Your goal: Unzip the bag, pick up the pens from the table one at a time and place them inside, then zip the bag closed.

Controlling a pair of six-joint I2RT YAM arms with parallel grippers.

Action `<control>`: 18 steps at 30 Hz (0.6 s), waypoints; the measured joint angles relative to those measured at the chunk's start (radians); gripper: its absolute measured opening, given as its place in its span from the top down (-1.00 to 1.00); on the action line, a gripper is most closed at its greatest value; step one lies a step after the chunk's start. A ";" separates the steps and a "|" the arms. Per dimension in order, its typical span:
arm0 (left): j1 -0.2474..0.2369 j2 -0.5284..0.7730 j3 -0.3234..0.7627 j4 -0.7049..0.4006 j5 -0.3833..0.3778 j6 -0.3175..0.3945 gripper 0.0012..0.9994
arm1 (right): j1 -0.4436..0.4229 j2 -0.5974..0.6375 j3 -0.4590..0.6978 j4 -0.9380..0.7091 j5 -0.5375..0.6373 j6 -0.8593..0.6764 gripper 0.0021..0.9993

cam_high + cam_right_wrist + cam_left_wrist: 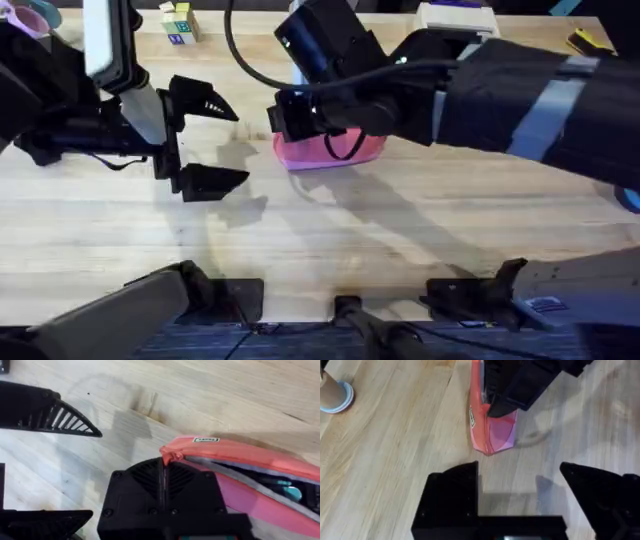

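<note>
The pink bag (335,150) lies on the table (400,240) at centre back. In the right wrist view the bag (240,452) gapes along its zipper, with something teal inside. My right gripper (288,122) reaches across and is shut on the bag's left end, its fingers (145,480) pressed together at the zipper's tip. To the left of the bag, my left gripper (208,142) stands open with nothing between its fingers, a short gap from the bag (492,435). The left wrist view also has the right gripper (495,409) on the bag's end. The pens are out of view.
Coloured blocks (180,22) sit at the back left, a white box (455,18) and a yellow item (590,42) at the back right. A round blue-rimmed object (334,396) stands behind the bag. The front half of the table is bare wood.
</note>
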 joint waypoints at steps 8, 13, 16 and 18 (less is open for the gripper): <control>0.000 0.012 0.000 0.056 0.011 0.000 -0.99 | -0.006 0.000 0.000 0.000 -0.001 0.000 0.94; 0.000 0.097 0.000 0.084 0.050 -0.001 -0.99 | -0.011 0.000 0.000 0.002 -0.004 0.000 0.94; 0.000 0.162 0.000 0.118 0.089 -0.002 -0.99 | -0.012 0.000 0.000 0.002 -0.004 -0.001 0.94; 0.000 0.204 0.000 0.138 0.119 -0.004 -0.99 | -0.012 0.000 0.000 0.002 -0.004 -0.001 0.94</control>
